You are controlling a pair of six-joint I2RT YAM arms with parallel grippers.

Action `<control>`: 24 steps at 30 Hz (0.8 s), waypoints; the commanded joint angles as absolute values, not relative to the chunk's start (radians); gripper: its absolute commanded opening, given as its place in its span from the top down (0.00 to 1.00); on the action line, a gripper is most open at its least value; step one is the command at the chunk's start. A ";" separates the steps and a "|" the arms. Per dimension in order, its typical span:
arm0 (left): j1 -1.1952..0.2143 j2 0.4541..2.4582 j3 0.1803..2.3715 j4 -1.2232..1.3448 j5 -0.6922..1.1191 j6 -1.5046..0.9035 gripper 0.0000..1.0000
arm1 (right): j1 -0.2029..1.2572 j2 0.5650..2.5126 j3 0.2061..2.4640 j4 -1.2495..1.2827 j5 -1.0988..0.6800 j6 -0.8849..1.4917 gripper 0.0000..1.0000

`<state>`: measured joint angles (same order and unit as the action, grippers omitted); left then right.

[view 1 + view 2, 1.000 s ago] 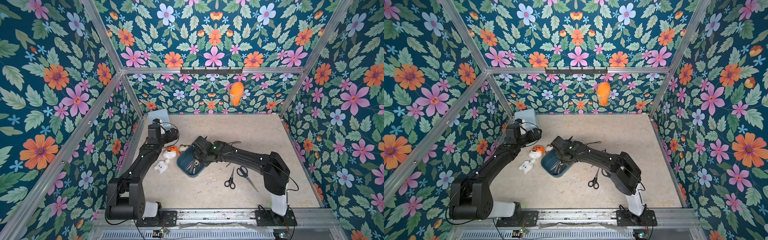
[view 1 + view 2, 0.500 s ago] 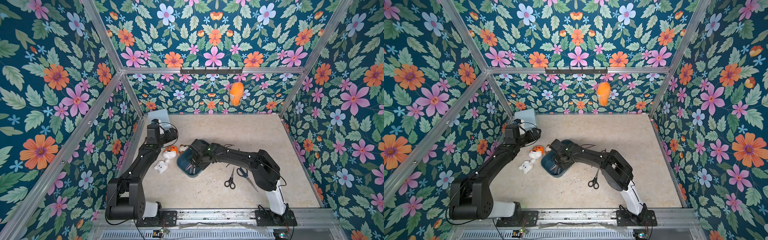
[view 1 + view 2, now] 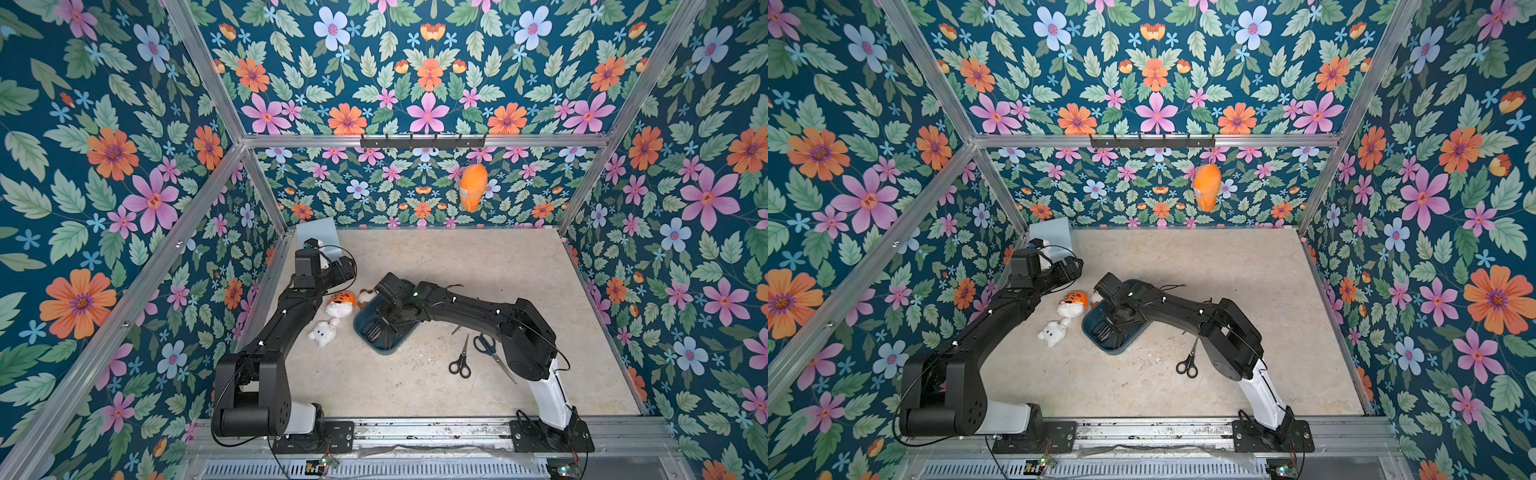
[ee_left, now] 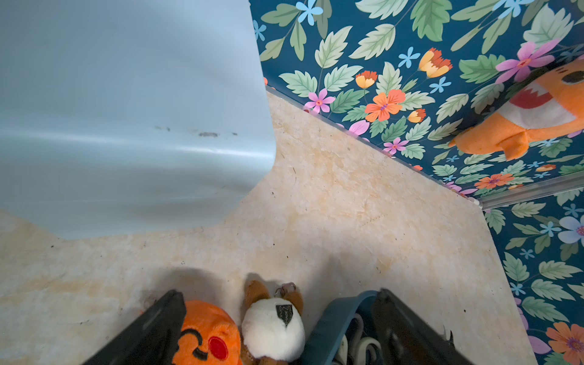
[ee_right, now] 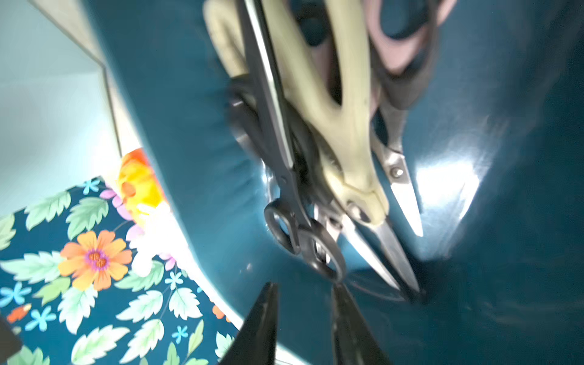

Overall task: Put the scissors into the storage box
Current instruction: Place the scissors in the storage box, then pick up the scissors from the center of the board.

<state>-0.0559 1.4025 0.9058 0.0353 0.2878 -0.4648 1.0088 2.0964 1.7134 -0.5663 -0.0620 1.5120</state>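
Scissors are split between the storage box (image 3: 399,347) and the bench (image 3: 457,257). Inside the box, the right wrist view shows a heap. There are cream-handled shears (image 5: 341,126) on top, a pink-handled pair (image 5: 401,47) beside them, and a small black-handled pair (image 5: 303,240) whose loops lie nearest the right hand (image 5: 305,297). That hand hangs low over the box's inside, its two fingers a little apart with nothing between them. One fingertip sits just off a black loop, and the blur hides whether they touch.

Outside the box, on the right arm's side and nearer the arm bases, two more pairs lie flat on the bench. One is a black-handled pair (image 3: 460,361) with its blades together. Next to it, farther from the box, is a blue-handled pair (image 3: 490,349).

On the box's other side lie three toys. A brown-and-white plush (image 3: 365,296) is just beside the rim, an orange-faced plush (image 3: 343,301) is next to that, and a white plush (image 3: 324,331) is nearer the bases. The left hand (image 4: 279,295) hovers by these toys, fingers spread wide and holding nothing. A pale blue block (image 3: 318,237) stands in the corner beyond the box on that same side. An orange plush (image 3: 473,189) hangs on the back wall, well apart from the box.
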 commanded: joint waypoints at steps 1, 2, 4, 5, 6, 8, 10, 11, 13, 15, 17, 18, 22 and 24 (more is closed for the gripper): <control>-0.054 1.407 0.901 0.062 0.294 -0.461 0.02 | 1.001 2.047 1.725 -0.581 0.026 1.434 0.64; -0.054 1.409 0.902 0.063 0.295 -0.461 0.02 | 0.995 2.033 1.726 -0.588 0.048 1.418 0.62; -0.054 1.413 0.900 0.064 0.301 -0.462 0.02 | 0.976 1.996 1.716 -0.602 0.093 1.375 0.60; -0.054 1.414 0.900 0.065 0.303 -0.462 0.02 | 0.964 1.978 1.705 -0.609 0.113 1.359 0.59; -0.054 1.416 0.898 0.068 0.307 -0.462 0.02 | 0.947 1.954 1.684 -0.612 0.134 1.341 0.59; -0.054 1.419 0.894 0.075 0.315 -0.461 0.02 | 0.910 1.904 1.626 -0.599 0.158 1.311 0.59; -0.054 1.423 0.891 0.082 0.328 -0.460 0.02 | 0.861 1.845 1.545 -0.583 0.174 1.285 0.59; -0.054 1.425 0.890 0.084 0.335 -0.460 0.02 | 0.836 1.820 1.511 -0.577 0.178 1.275 0.59; -0.057 1.429 0.887 0.091 0.354 -0.459 0.02 | 0.778 1.760 1.436 -0.568 0.185 1.232 0.59; -0.061 1.433 0.884 0.097 0.368 -0.456 0.02 | 0.725 1.709 1.382 -0.578 0.194 1.184 0.59; -0.071 1.439 0.881 0.100 0.374 -0.449 0.02 | 0.668 1.669 1.349 -0.623 0.207 1.140 0.59; -0.077 1.443 0.882 0.100 0.380 -0.447 0.02 | 0.635 1.649 1.338 -0.658 0.211 1.123 0.60; -0.109 1.458 0.886 0.096 0.392 -0.438 0.03 | 0.521 1.583 1.290 -0.734 0.208 1.036 0.62; -0.125 1.460 0.891 0.089 0.394 -0.439 0.03 | 0.479 1.567 1.270 -0.753 0.210 0.996 0.63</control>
<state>-0.1127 1.4586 0.8825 0.0765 0.3740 -0.4572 0.5110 1.5822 1.2858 -0.6754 0.1909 1.0904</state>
